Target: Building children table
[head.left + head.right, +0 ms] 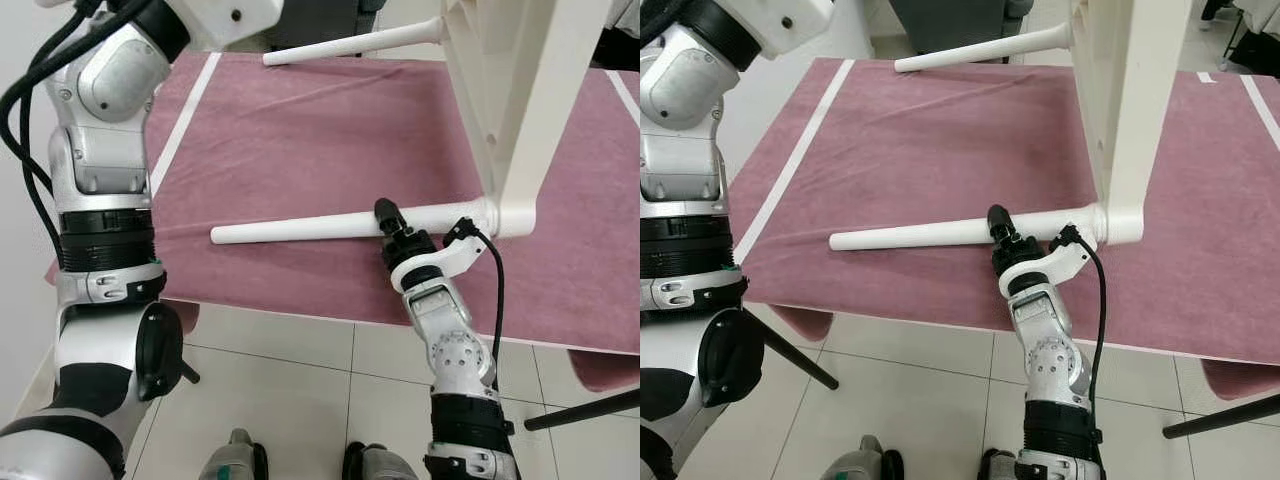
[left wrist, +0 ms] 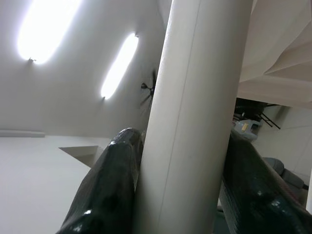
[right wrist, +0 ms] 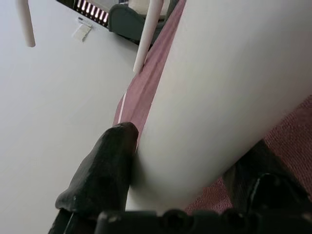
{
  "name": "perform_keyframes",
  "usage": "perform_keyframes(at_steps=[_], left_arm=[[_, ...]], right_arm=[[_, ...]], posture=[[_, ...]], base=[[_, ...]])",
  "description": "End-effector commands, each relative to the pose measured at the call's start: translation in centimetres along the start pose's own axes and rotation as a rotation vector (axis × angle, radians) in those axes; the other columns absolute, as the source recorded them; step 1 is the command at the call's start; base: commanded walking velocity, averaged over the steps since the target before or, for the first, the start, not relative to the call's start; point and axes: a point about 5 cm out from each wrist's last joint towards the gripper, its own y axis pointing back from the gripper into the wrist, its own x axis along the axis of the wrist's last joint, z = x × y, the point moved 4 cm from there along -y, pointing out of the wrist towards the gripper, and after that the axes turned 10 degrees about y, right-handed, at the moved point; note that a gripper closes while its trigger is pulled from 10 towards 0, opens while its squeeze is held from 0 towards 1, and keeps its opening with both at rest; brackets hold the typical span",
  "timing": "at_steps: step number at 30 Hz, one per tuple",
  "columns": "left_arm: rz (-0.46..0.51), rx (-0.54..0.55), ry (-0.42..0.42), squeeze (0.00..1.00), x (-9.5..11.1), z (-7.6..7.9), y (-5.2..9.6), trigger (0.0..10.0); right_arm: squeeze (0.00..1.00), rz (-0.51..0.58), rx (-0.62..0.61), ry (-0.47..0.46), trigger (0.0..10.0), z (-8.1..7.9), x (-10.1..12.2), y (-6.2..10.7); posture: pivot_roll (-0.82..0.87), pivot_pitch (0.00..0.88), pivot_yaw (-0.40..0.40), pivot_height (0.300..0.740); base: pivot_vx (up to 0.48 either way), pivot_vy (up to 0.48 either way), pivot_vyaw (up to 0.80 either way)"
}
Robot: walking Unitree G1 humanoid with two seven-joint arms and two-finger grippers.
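Two legs show on the white children's table (image 1: 520, 110), which lies tipped on its side on the pink-covered surface (image 1: 300, 130): a near leg (image 1: 300, 229) held up off the cloth at its socket end and a far leg (image 1: 350, 45) sticking out level above the back edge. Your right end effector (image 1: 392, 228) is closed on the near leg, close to where it meets the corner socket (image 1: 505, 215); the right wrist view has one black finger (image 3: 105, 170) pressed against the white round with the cloth just behind. I'd say you hold it there, near the joint, to lift and turn the table. Your left end effector (image 2: 178, 195) is closed around a white leg (image 2: 195, 117) too, a finger (image 2: 105, 190) on each side and ceiling lights behind, so that wrist points upward; which leg it is I can't tell, as the head views carry only the left arm (image 1: 105, 150) raised at the frame edge. Likely it moves the table together with the right arm, to turn it over. The tabletop stands on edge, which keeps the sockets reachable from your side. No containers, no loose screws or tools visible on the cloth. Whether the near leg is fully seated can't be judged from here. Risk: table sliding on the cloth.
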Motion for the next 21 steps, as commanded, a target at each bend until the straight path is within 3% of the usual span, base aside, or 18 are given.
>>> perform_keyframes(at_steps=[1,2,3,6,9,13,14,15,19,20,21], left_arm=[[0.17,0.522,0.173,0.0,2.3,-5.3,0.7,8.6],[0.17,0.522,0.173,0.0,2.3,-5.3,0.7,8.6],[0.161,0.512,0.179,0.0,2.2,-5.1,0.6,10.0],[0.152,0.477,0.187,0.0,2.0,-4.4,0.4,10.0],[0.166,0.459,0.179,0.0,2.2,-4.1,0.2,10.0],[0.178,0.454,0.175,0.0,2.4,-4.0,0.2,10.0],[0.178,0.454,0.175,0.0,2.4,-4.0,0.2,10.0],[0.177,0.461,0.175,0.0,2.4,-4.1,0.2,10.0],[0.172,0.464,0.179,0.0,2.3,-4.1,0.2,10.0],[0.165,0.464,0.186,0.0,2.2,-4.1,0.2,10.0],[0.165,0.464,0.186,0.0,2.2,-4.1,0.2,10.0]], right_arm=[[0.0,0.004,0.081,0.093,0.0,-3.0,-0.2,-0.3],[0.0,0.004,0.081,0.093,0.0,-3.0,-0.2,-0.3],[0.0,0.031,0.076,0.139,0.0,-3.1,0.4,-0.4],[0.0,0.118,0.091,0.267,0.0,-4.0,2.4,-0.6],[0.0,0.18,0.076,0.326,0.0,-4.4,3.8,-0.8],[0.0,0.359,0.072,0.529,0.0,-5.7,7.9,-0.7],[0.0,0.359,0.072,0.529,0.0,-5.7,7.9,-0.7],[0.0,0.43,0.056,0.584,0.0,-6.1,9.9,-0.5],[0.0,0.492,0.044,0.635,0.0,-6.3,11.7,0.0],[0.0,0.551,0.034,0.714,0.0,-6.5,13.2,0.5],[0.0,0.551,0.034,0.714,0.0,-6.5,13.2,0.5]], posture=[[0.0,0.083,0.058,0.74],[0.0,0.083,0.058,0.74],[0.0,0.084,0.058,0.74],[0.0,0.087,0.063,0.74],[0.0,0.088,0.064,0.74],[0.0,0.087,0.067,0.74],[0.0,0.087,0.067,0.74],[0.0,0.087,0.068,0.74],[0.0,0.087,0.07,0.74],[-0.01,0.089,0.073,0.74],[-0.01,0.089,0.073,0.74]], base=[[0.0,0.0,0.0],[0.0,0.0,0.0],[0.0,0.0,0.0],[0.0,0.0,0.0],[0.0,0.0,0.0],[0.0,0.0,0.0],[0.0,0.0,0.0],[0.0,0.0,0.0],[0.0,0.0,0.0],[0.0,0.0,0.0],[0.0,0.0,0.0]])
